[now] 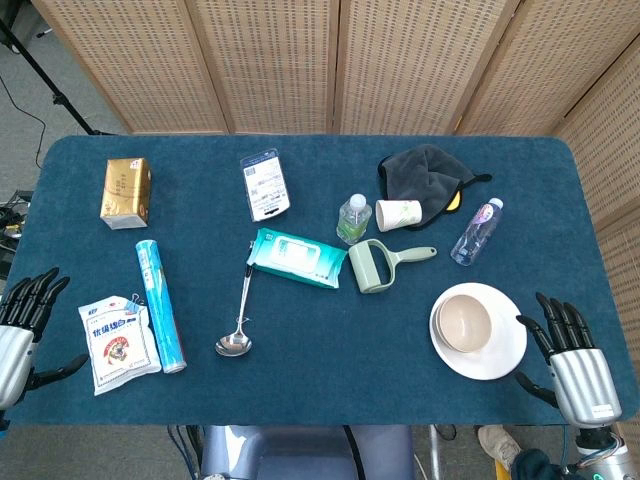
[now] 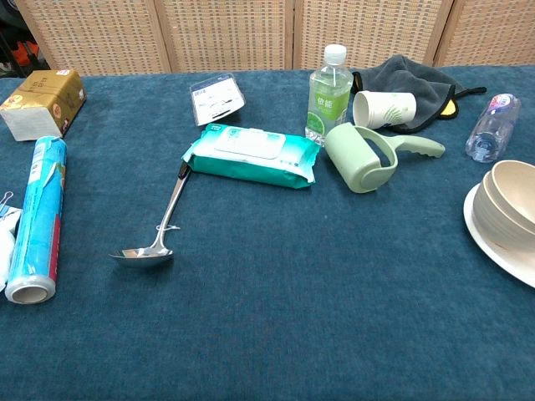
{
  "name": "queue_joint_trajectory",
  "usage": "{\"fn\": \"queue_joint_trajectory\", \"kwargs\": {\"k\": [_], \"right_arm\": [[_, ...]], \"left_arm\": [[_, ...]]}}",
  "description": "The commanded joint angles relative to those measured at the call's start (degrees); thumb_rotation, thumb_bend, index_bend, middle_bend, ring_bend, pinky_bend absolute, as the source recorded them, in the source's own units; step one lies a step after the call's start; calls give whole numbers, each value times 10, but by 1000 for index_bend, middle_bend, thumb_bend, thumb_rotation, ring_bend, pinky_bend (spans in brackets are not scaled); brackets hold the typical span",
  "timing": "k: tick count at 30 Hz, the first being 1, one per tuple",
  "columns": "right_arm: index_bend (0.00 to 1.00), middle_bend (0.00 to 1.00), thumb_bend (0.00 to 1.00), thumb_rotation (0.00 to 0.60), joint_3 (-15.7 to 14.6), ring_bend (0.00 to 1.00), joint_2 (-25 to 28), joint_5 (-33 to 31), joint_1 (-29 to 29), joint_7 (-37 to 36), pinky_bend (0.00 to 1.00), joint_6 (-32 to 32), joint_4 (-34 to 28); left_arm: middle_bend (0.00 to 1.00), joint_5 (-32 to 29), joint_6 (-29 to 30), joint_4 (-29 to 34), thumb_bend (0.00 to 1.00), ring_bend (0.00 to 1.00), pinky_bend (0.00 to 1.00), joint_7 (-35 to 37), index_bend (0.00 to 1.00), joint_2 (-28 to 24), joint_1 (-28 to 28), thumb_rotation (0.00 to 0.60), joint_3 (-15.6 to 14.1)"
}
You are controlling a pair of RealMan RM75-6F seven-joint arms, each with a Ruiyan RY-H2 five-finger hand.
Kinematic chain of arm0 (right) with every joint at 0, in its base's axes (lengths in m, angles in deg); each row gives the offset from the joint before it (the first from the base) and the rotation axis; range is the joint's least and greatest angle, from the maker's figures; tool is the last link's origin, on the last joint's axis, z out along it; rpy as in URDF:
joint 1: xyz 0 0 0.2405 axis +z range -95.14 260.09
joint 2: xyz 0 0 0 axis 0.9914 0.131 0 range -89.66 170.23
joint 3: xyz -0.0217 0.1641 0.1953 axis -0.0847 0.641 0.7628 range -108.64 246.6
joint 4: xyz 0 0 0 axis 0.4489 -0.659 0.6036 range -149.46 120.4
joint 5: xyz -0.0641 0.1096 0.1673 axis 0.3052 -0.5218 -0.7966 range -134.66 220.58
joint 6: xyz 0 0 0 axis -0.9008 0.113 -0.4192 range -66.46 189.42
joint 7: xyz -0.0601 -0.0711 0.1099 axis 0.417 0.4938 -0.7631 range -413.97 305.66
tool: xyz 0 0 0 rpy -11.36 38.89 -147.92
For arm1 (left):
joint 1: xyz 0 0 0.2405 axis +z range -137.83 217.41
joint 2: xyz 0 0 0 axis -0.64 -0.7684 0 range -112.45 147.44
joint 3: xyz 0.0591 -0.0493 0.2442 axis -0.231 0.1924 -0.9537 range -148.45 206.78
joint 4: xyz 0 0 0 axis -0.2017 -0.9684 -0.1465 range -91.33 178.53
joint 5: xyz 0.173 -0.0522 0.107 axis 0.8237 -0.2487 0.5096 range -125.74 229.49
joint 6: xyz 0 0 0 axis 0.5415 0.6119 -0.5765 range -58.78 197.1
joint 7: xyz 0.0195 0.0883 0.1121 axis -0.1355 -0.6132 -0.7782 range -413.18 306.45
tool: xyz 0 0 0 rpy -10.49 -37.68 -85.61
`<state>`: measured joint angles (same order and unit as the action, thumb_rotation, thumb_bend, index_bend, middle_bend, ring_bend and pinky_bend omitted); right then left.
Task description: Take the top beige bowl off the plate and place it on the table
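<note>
Woven screens back a desk [image 1: 330, 370] covered in blue cloth. From the head view, the beige bowl [image 1: 464, 322] sits on a white plate [image 1: 500, 355] near the front right corner. The right hand [image 1: 573, 360] hovers just beside the plate, fingers spread, holding nothing. The left hand [image 1: 22, 325] hovers at the far left edge, fingers spread too. From the chest view, the bowl [image 2: 514, 200] and plate [image 2: 501, 246] show at the right edge, with a green lint roller [image 2: 368, 154] and a ladle [image 2: 155, 234] further left; neither hand appears.
</note>
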<state>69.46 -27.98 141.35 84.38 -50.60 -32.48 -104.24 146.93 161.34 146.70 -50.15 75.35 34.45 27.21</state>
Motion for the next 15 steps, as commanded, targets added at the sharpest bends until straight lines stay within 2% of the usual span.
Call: {"fn": "queue_joint_trajectory", "kwargs": {"k": [1, 4, 9, 15], "right_arm": [[204, 24, 0, 600, -2, 0, 2, 0, 1, -5, 62, 4, -3], [204, 24, 0, 600, -9, 0, 7, -1, 7, -21, 61, 23, -8], [221, 24, 0, 600, -20, 0, 6, -5, 39, -64, 55, 91, -2], [334, 24, 0, 600, -13, 0, -18, -26, 77, -92, 55, 157, 12]], "left_arm": [[0, 1, 0, 0, 118, 0, 0, 0, 0, 0, 1, 600, 1], [0, 2, 1, 1, 118, 0, 0, 0, 0, -1, 3, 600, 2], [0, 1, 3, 0, 119, 0, 0, 9, 0, -4, 6, 600, 6], [0, -8, -5, 0, 119, 0, 0, 17, 0, -6, 5, 600, 11]]}}
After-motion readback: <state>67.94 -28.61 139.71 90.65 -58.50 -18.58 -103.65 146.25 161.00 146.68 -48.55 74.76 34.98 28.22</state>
